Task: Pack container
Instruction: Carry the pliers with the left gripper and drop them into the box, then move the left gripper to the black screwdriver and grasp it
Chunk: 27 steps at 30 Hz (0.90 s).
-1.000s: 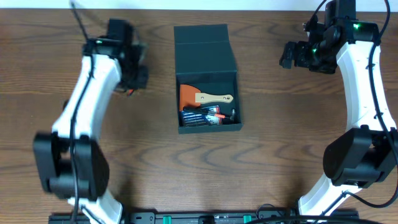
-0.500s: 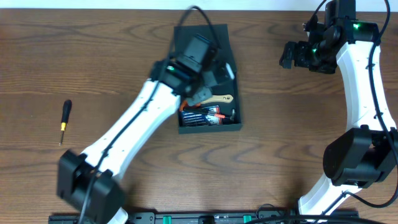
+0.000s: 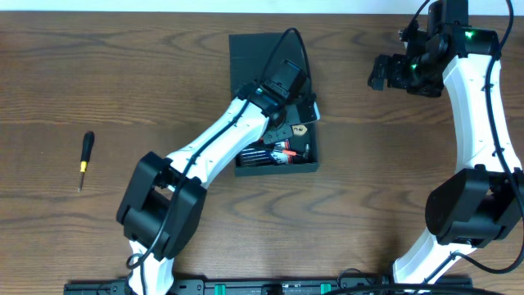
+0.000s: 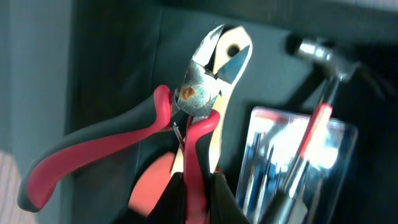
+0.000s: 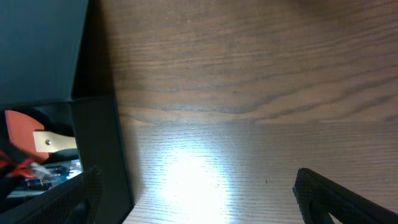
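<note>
1. One wide wooden counter [image 3: 82,65] carries everything, folks, with the container [image 3: 278,170] sitting at its middle, toward the far edge.
2. The container is dark teal and lies open, its lid [image 3: 258,53] flapped flat behind it so tools can drop straight in.
3. The left claw [image 3: 288,115] hovers right over the container's open tray, clamped tight on the pliers. It looks like a delivery in progress!
4. The right claw [image 3: 378,74] hangs well to the right of the container, jaws spread wide and empty. My read is that it's parked clear of the action.
5. The pliers [image 4: 199,93] are pinched by one red handle with the nose pointing away, which leaves room to lower them beside the scraper [image 5: 37,134].
6. A small screwdriver [image 3: 84,156] lies far left of the container, likely the next pickup.
</note>
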Available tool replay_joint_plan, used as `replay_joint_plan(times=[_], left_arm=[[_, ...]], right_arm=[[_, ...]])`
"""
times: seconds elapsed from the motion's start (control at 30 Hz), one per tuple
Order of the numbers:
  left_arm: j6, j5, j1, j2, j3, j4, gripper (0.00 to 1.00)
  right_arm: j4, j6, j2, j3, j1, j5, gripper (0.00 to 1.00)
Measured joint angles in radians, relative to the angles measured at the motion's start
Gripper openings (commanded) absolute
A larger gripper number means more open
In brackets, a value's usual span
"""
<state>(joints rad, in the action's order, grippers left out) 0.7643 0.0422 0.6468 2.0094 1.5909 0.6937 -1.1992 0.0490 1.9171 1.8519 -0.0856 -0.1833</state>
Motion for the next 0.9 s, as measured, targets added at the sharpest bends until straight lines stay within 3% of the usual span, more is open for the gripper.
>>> replay_joint_plan(times=[0.27,0.3,0.37,0.43,0.53,0.7,0.9], left_arm=[[0.0,0.011,0.019,0.032,0.0,-0.021,0.08],[0.0,0.011,0.019,0.035,0.0,-0.021,0.14],[0.006,0.011,0.019,0.039,0.0,-0.023,0.17],[0.008,0.01,0.019,0.039,0.0,-0.026,0.4],[-0.014,-0.006,0.02,0.038,0.0,-0.029,0.47],[-0.059,-0.098,0.021,-0.014,0.0,-0.028,0.49],[-0.18,-0.274,-0.019,-0.232,0.001,0.015,0.49]], right_arm=[[0.0,0.0,0.0,0.0,0.0,0.0,0.99],[0.0,0.0,0.0,0.0,0.0,0.0,0.99],[-0.001,0.0,0.0,0.0,0.0,0.0,0.99],[-0.001,0.0,0.0,0.0,0.0,0.0,0.99],[-0.002,0.0,0.0,0.0,0.0,0.0,0.99],[-0.008,0.0,0.0,0.0,0.0,0.0,0.99],[-0.021,0.0,0.0,0.0,0.0,0.0,0.99]])
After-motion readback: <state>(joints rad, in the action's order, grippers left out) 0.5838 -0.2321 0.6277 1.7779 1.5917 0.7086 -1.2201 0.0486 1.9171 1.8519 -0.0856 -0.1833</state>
